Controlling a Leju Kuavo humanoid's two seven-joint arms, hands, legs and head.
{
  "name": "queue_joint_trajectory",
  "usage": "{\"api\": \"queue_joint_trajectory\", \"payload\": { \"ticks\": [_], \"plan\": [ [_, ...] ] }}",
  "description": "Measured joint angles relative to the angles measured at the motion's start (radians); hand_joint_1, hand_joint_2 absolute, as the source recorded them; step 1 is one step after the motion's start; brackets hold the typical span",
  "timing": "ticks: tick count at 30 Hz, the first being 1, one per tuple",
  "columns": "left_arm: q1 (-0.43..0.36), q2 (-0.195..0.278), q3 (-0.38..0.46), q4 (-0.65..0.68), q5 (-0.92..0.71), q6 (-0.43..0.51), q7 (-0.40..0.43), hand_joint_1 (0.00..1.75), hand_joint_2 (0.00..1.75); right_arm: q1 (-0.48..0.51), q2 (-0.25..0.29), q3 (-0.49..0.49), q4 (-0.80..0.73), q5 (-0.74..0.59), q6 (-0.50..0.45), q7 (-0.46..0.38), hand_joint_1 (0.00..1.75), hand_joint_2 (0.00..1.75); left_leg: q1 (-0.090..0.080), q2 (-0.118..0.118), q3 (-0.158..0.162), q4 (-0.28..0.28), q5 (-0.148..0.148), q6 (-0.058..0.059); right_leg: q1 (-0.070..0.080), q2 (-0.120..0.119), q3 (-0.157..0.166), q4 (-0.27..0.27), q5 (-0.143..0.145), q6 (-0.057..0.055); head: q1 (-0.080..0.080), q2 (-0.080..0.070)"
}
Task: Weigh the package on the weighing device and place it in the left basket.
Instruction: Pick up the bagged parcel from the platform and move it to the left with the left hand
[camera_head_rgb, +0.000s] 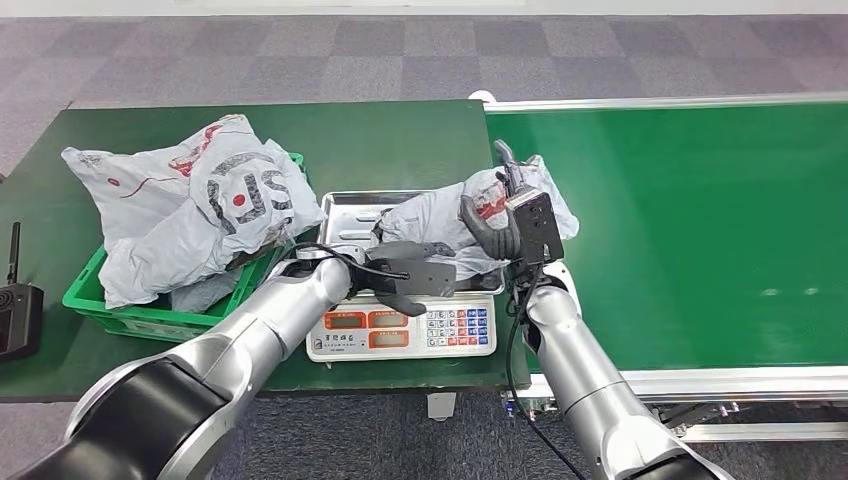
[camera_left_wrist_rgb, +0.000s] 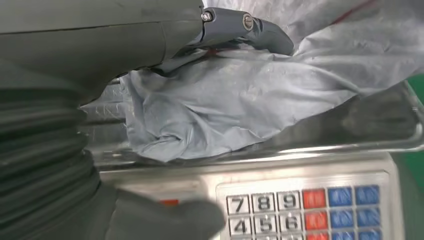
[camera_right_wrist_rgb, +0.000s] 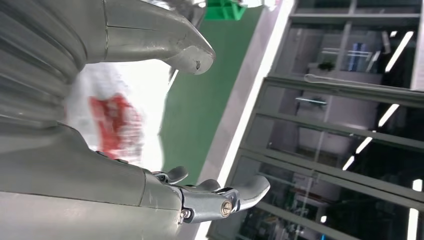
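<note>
Grey package (camera_head_rgb: 440, 222) lies in the steel pan (camera_head_rgb: 350, 208) of the scale (camera_head_rgb: 400, 330), its far end spilling over toward the green belt (camera_head_rgb: 690, 230). Left hand (camera_head_rgb: 415, 275) lies against its near side, fingers closing on it. Right hand (camera_head_rgb: 505, 215) at the far end, fingers spread, holding nothing. Green basket (camera_head_rgb: 150, 315) to the left holds other bags (camera_head_rgb: 190, 200).
</note>
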Motion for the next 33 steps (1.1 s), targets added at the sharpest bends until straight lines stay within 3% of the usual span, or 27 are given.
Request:
{"api": "queue_joint_trajectory", "payload": {
  "ticks": [10,22,33],
  "plan": [
    [0.018,0.007,0.0,0.015,-0.015,0.139,-0.036,1.75,1.75,0.024,-0.018,0.028,-0.094,-0.032,-0.006,0.001,0.0,1.75,0.0,0.0,0.001,0.0,0.0,0.0,0.0,0.0,0.0,0.0,0.0,0.0,0.0,0.0],
    [-0.015,0.019,-0.024,-0.03,-0.155,0.41,-0.009,1.75,1.75,0.043,-0.032,0.031,-0.131,-0.033,0.012,0.02,0.0,1.75,0.001,0.0,0.0,0.0,0.001,-0.001,0.001,0.0,0.0,0.0,0.0,0.0,0.0,0.0],
    [-0.082,0.135,-0.063,-0.247,-0.272,0.558,0.076,1.75,1.75,0.079,-0.041,0.017,-0.127,-0.029,0.002,0.01,0.0,1.75,0.001,0.0,0.0,0.0,0.001,-0.001,0.001,0.0,-0.001,0.001,0.0,0.0,0.0,0.0]
  ]
}}
